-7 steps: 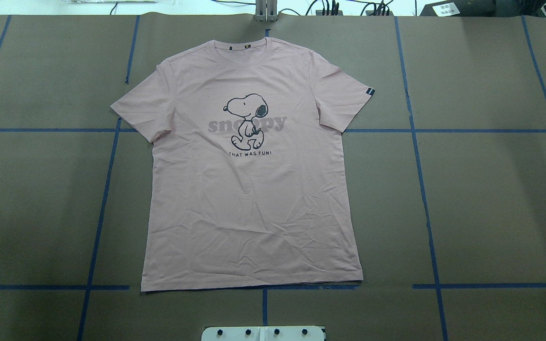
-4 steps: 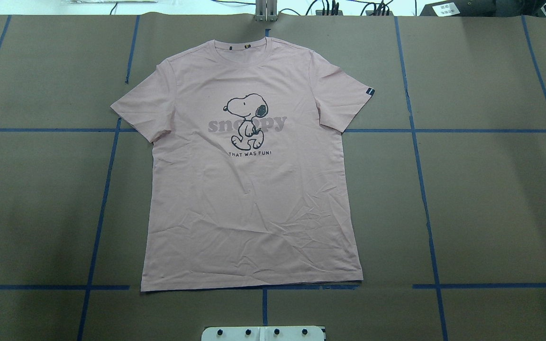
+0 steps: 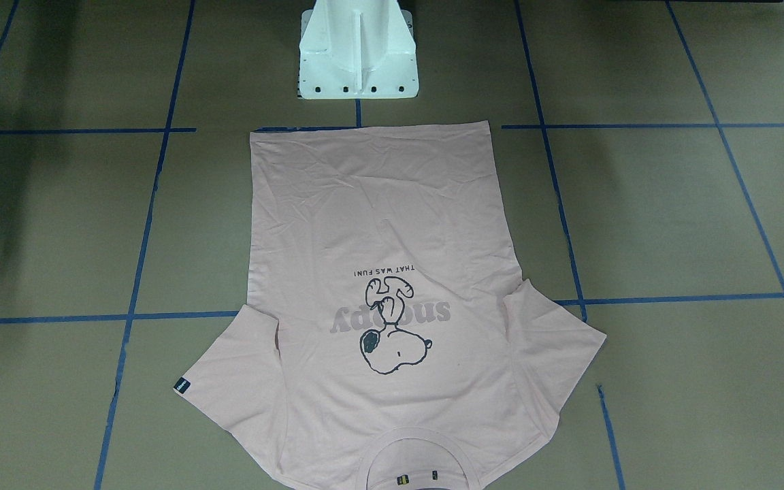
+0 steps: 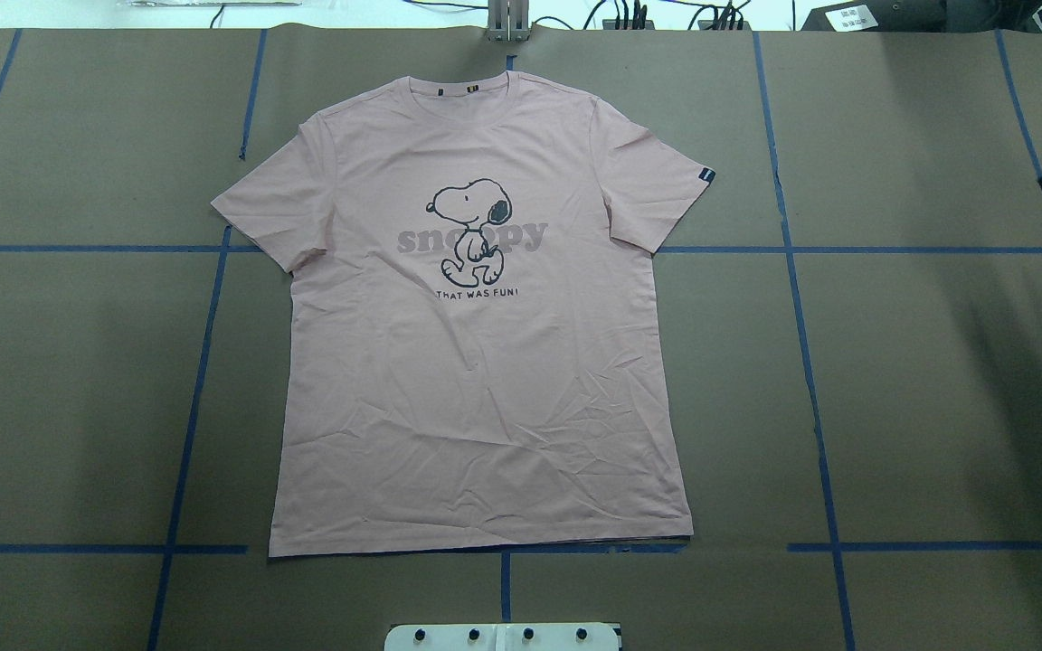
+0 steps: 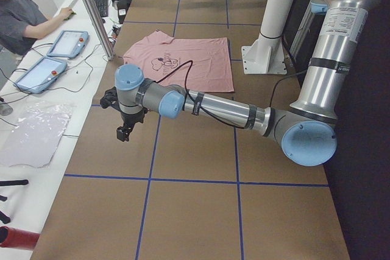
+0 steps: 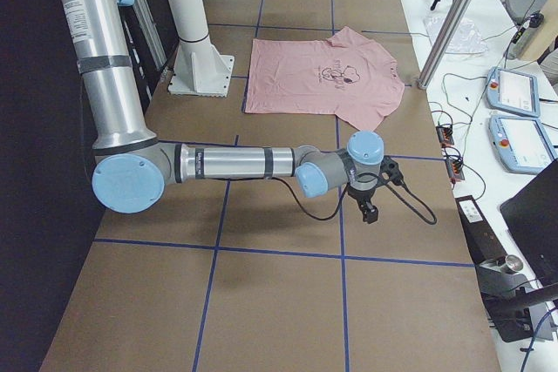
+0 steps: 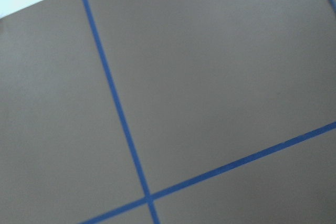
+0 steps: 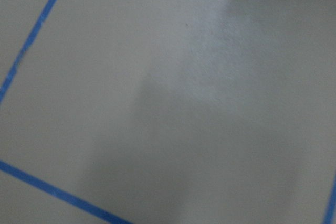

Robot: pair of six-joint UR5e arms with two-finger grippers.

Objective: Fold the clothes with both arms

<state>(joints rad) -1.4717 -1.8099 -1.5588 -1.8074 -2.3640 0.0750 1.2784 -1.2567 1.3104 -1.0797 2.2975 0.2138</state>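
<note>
Pink T-shirt (image 4: 485,362) lies flat, print up, mid-tabletop (image 4: 937,380), with its hem toward the white pedestal (image 3: 358,61). Left tool (image 5: 124,132) and right tool (image 6: 370,211) hang well apart from it, over opposite ends of the tabletop; their fingers are apart.

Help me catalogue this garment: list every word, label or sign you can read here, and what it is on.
"snoopy": large grey lettering across the chest of the T-shirt.
"THAT WAS FUN!": small black print below the cartoon dog.
Sleeve tag: too small to read.
Collar labels: too small to read.
</note>
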